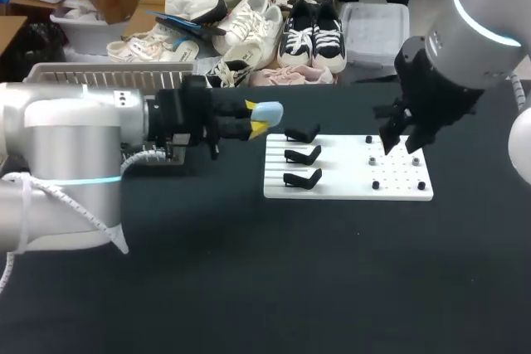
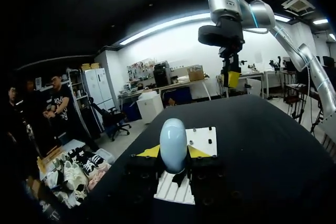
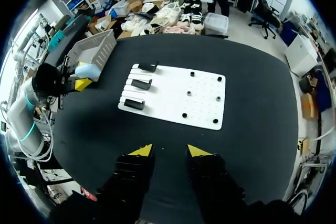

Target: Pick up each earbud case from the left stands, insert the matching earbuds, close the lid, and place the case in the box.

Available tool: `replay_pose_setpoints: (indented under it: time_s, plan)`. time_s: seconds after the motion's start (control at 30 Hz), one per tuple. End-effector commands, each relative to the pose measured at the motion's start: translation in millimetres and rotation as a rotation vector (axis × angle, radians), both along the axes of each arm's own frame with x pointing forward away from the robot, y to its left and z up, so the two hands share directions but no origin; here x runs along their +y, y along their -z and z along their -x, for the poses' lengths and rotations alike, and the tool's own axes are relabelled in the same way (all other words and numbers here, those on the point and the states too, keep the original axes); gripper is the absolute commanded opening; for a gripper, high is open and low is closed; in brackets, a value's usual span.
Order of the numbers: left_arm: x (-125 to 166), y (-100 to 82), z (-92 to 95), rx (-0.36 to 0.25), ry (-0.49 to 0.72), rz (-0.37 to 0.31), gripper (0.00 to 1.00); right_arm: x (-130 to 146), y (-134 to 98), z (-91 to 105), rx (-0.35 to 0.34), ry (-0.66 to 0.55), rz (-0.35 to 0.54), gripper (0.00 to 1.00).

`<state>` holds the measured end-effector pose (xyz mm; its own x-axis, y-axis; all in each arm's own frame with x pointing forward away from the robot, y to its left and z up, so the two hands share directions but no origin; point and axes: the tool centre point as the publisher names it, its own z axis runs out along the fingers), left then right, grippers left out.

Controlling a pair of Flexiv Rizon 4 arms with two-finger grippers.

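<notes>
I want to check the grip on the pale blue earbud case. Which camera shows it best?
The left wrist view: the earbud case fills the middle, clamped in the left claw. Head and right wrist views show it only small.

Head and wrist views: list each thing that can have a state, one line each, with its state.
earbud case: lid shut, held off the table.
left gripper: fingers shut on the earbud case.
right gripper: fingers open, holding nothing.
stands: all three empty.
box: contents cannot be told.
</notes>
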<state>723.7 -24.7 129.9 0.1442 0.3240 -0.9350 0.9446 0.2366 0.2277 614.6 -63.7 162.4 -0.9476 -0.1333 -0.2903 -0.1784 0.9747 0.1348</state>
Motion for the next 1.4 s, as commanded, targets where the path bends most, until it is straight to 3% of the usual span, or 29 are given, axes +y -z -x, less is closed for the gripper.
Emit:
replay_pose_setpoints:
  time_s: [0.03,0.33,0.73,0.93,1.23,1.27,1.3,1.33,1.4]
  plan:
    - [43,-12.8,-1.9,-0.028,-0.069,-0.005,0.0,5,0,4.0,-0.013,0.023,0.012,0.36]
    - [111,-9.2,-35.5,-0.032,-0.147,-0.049,0.0,18,1,0.5,0.025,0.045,0.048,0.36]
    - [179,30.3,-84.0,0.024,-0.231,-0.066,0.0,35,-7,-2.2,0.061,0.076,0.103,0.35]
    - [202,44.1,-100.5,0.066,-0.25,-0.08,0.0,40,-5,0.4,0.088,0.095,0.123,0.35]
    - [214,61.8,-112.4,0.12,-0.245,-0.08,0.0,48,1,4.0,0.109,0.108,0.127,0.35]
    - [213,61.8,-112.4,0.124,-0.243,-0.081,0.13,48,1,4.0,0.11,0.109,0.127,0.35]
    - [213,62.0,-112.6,0.132,-0.239,-0.08,0.46,49,2,4.3,0.111,0.109,0.126,0.35]
    - [213,62.6,-113.2,0.138,-0.238,-0.08,0.96,49,2,4.6,0.112,0.11,0.125,0.35]
    - [213,63.3,-113.9,0.146,-0.237,-0.078,1.0,50,3,4.5,0.112,0.11,0.124,0.35]
